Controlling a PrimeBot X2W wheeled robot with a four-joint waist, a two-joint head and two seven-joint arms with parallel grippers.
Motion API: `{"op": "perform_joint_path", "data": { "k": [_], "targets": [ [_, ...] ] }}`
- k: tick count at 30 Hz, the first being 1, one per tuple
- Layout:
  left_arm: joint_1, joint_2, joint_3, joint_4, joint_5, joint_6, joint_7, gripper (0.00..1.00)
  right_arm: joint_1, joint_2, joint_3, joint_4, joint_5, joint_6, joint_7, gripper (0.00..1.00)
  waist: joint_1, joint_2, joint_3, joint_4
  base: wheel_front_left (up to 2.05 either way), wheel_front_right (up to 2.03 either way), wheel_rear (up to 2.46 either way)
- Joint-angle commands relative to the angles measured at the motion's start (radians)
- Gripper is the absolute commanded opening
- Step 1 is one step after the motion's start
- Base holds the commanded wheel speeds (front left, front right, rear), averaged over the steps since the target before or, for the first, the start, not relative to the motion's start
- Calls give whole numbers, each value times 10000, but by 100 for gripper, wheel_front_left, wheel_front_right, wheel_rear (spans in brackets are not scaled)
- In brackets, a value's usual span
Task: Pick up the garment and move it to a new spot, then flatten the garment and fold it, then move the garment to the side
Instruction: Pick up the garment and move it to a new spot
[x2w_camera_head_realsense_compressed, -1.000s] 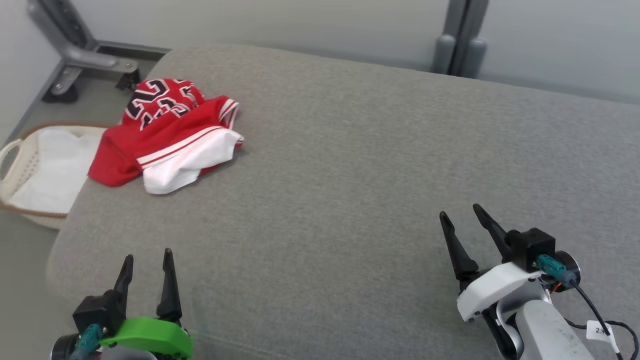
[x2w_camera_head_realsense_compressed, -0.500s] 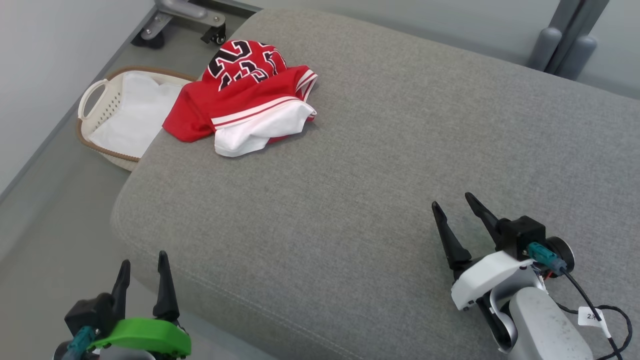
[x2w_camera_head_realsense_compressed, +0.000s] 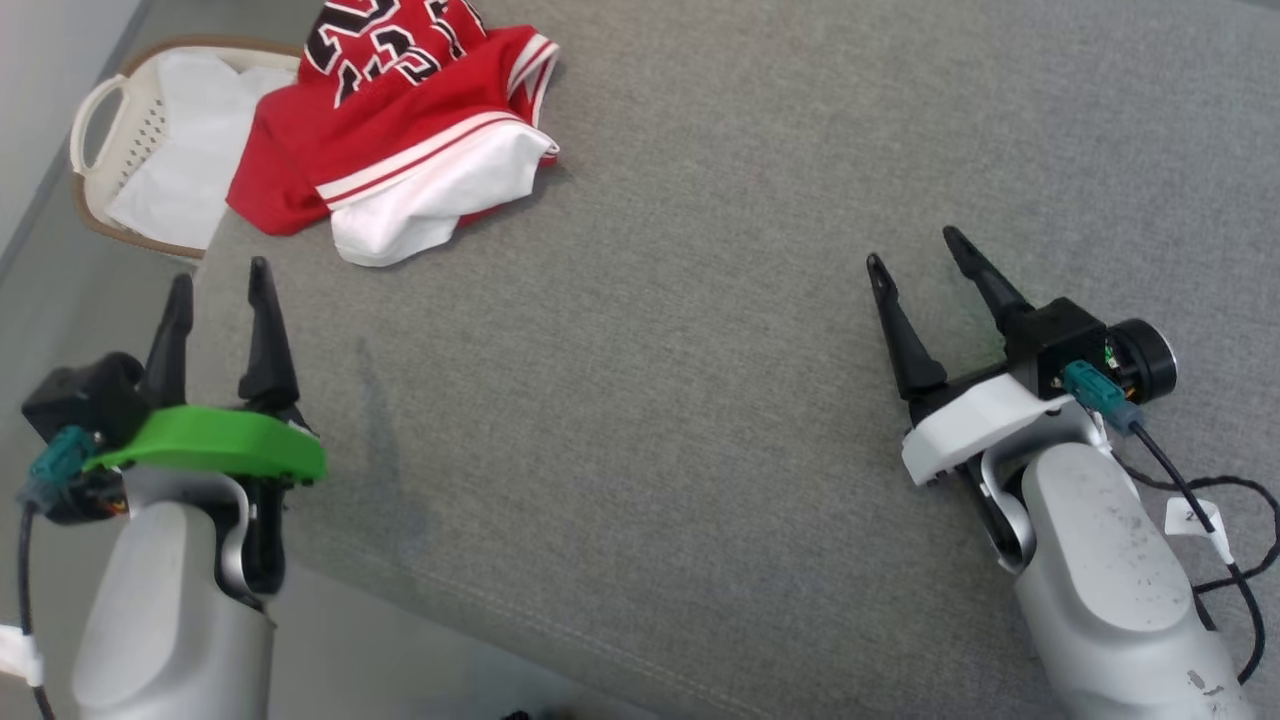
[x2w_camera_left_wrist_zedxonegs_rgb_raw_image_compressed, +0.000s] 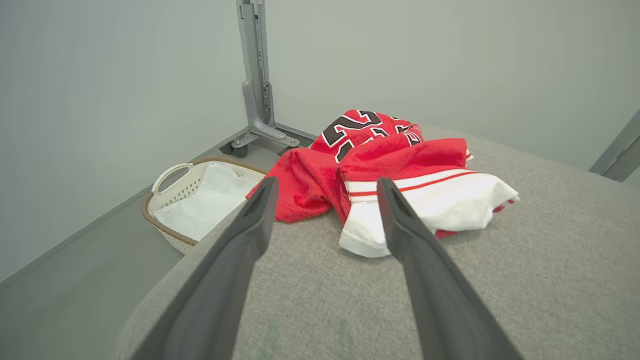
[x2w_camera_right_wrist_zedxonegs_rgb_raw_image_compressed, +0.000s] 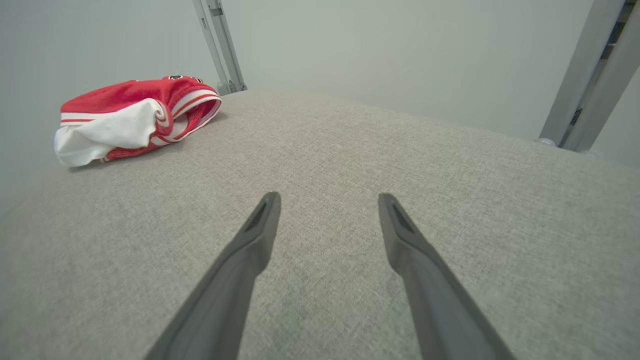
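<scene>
The garment (x2w_camera_head_realsense_compressed: 400, 140) is a crumpled red and white jersey with black numbers, lying on the far left corner of the grey cushioned surface (x2w_camera_head_realsense_compressed: 700, 400). My left gripper (x2w_camera_head_realsense_compressed: 220, 275) hangs open over the surface's left edge, a short way in front of the garment (x2w_camera_left_wrist_zedxonegs_rgb_raw_image_compressed: 400, 175), with nothing between its fingers. My right gripper (x2w_camera_head_realsense_compressed: 915, 248) stands open above the right part of the surface, far from the garment (x2w_camera_right_wrist_zedxonegs_rgb_raw_image_compressed: 135, 117), and holds nothing.
A cream laundry basket (x2w_camera_head_realsense_compressed: 95, 110) with white cloth in it sits on the floor beside the surface's left corner. A grey metal stand on castors (x2w_camera_left_wrist_zedxonegs_rgb_raw_image_compressed: 257, 100) rises behind the basket (x2w_camera_left_wrist_zedxonegs_rgb_raw_image_compressed: 172, 177). Another grey post (x2w_camera_right_wrist_zedxonegs_rgb_raw_image_compressed: 585, 80) stands at the far right.
The head camera has tilted down and turned, shifting the whole picture. Both arms have reached further forward; the left gripper is now closer to the garment. The garment lies as before.
</scene>
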Motion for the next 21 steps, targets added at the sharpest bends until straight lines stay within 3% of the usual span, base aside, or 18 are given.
{"op": "perform_joint_path", "data": {
  "k": [1, 11, 21],
  "targets": [
    [-455, 239, -100, 128, -161, 28, -2, 100, -224, -52, 19, -112, -69, -19, -41, 100, 0, 0, 1211, -812, 0, 0, 0],
    [-2278, 1731, -1072, 1456, -1831, 30, -2, 100, -824, -83, 483, -783, 46, -19, -20, 100, 0, 0, 2116, -1677, 0, 0, 0],
    [-3218, 2824, -3085, 2980, -4010, 28, 0, 100, -889, -166, 571, -921, 81, -27, -4, 100, 0, 0, 2453, -2276, 0, 0, 0]
  ]
}}
